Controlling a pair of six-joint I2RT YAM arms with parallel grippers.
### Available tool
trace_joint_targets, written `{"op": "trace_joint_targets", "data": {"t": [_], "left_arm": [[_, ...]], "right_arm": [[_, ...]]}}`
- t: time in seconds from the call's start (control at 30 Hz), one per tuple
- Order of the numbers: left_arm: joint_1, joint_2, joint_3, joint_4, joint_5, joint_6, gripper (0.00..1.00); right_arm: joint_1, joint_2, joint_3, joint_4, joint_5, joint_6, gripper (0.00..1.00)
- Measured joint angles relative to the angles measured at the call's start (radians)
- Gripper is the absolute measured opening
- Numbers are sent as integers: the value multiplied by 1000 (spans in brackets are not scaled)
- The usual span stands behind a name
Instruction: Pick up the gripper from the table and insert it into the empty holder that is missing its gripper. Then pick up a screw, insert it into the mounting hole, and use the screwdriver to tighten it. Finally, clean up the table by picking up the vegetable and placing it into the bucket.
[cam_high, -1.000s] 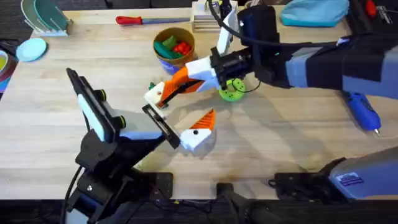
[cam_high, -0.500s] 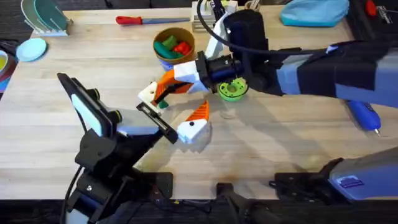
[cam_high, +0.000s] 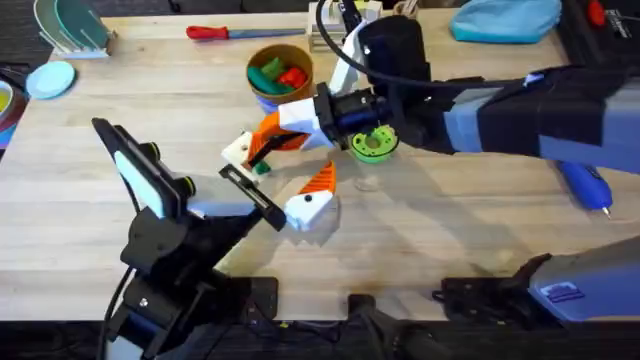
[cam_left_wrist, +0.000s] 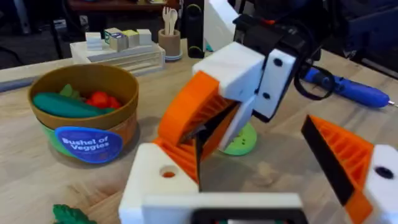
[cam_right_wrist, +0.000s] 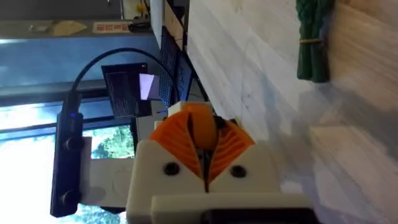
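right gripper (cam_high: 268, 140) is clamped on the orange gripper (cam_right_wrist: 199, 119) at mid table, tip right by the holder (cam_left_wrist: 155, 183). left gripper (cam_left_wrist: 249, 177) jaws are wide apart, holding nothing. line the wedge up with the holder, push in slowly, let go only once seated.

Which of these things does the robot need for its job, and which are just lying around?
For the job: orange gripper, white holder, blue screwdriver, green vegetable, bucket.
Just lying about: red-handled tool, pale blue disc.
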Motion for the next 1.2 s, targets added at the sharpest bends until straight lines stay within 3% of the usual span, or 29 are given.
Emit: {"op": "trace_joint_targets", "data": {"t": [1.2], "left_arm": [[0, 0, 0, 0, 0, 0, 993]], "right_arm": [[1, 0, 0, -7, 3, -80, 28]]}}
